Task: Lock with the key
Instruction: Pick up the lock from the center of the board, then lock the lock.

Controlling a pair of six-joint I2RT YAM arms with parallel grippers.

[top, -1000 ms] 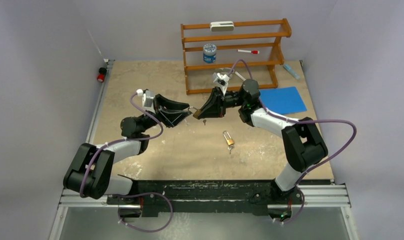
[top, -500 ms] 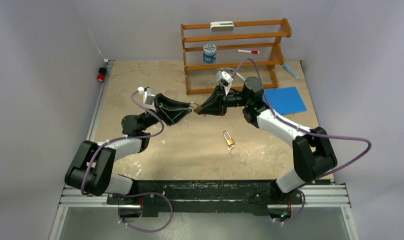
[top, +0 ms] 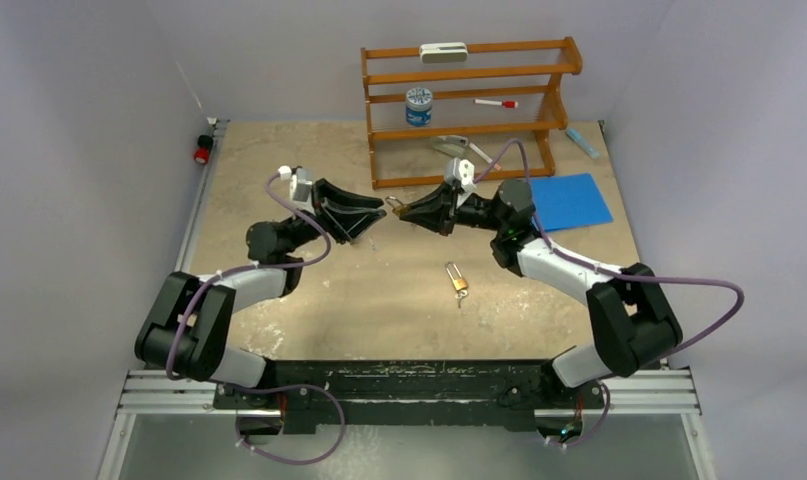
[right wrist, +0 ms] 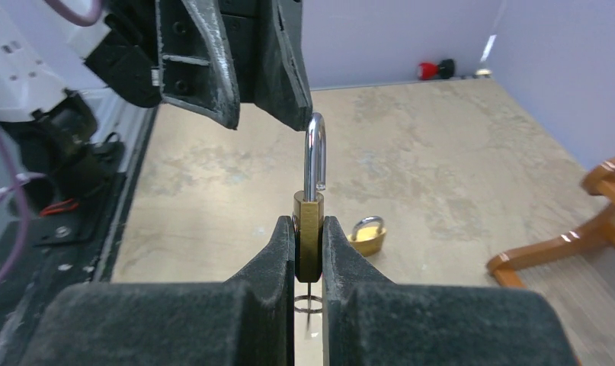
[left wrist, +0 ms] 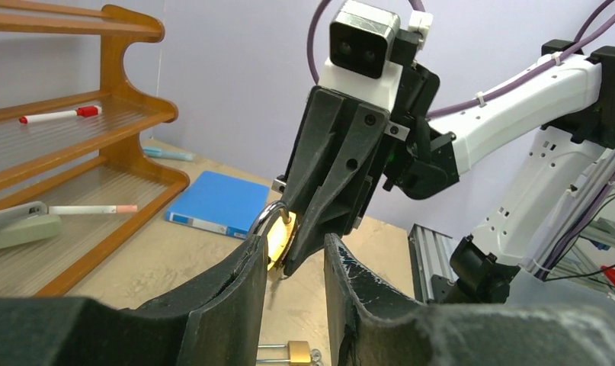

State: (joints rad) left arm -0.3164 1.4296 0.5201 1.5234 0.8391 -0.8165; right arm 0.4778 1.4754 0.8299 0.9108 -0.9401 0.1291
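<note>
My right gripper (right wrist: 309,223) is shut on the brass body of a padlock (right wrist: 309,244) and holds it in the air, its silver shackle (right wrist: 315,156) swung open and pointing at my left gripper. A key ring (right wrist: 308,305) hangs under the body. In the top view the padlock (top: 393,207) sits between the two gripper tips. My left gripper (left wrist: 295,242) is open and empty, its fingertips just short of the shackle (left wrist: 267,217). A second brass padlock (top: 457,280) lies on the table below, also in the right wrist view (right wrist: 367,234).
A wooden shelf (top: 469,110) stands at the back with a blue jar (top: 418,105), a red-capped marker (top: 496,103) and a pale green-grey stapler (top: 443,51). A blue folder (top: 569,200) lies to its right. A red object (top: 202,150) sits at the far left edge.
My right gripper has carried the padlock slightly back towards the shelf. My left gripper has followed it and now stands slightly apart from it.
</note>
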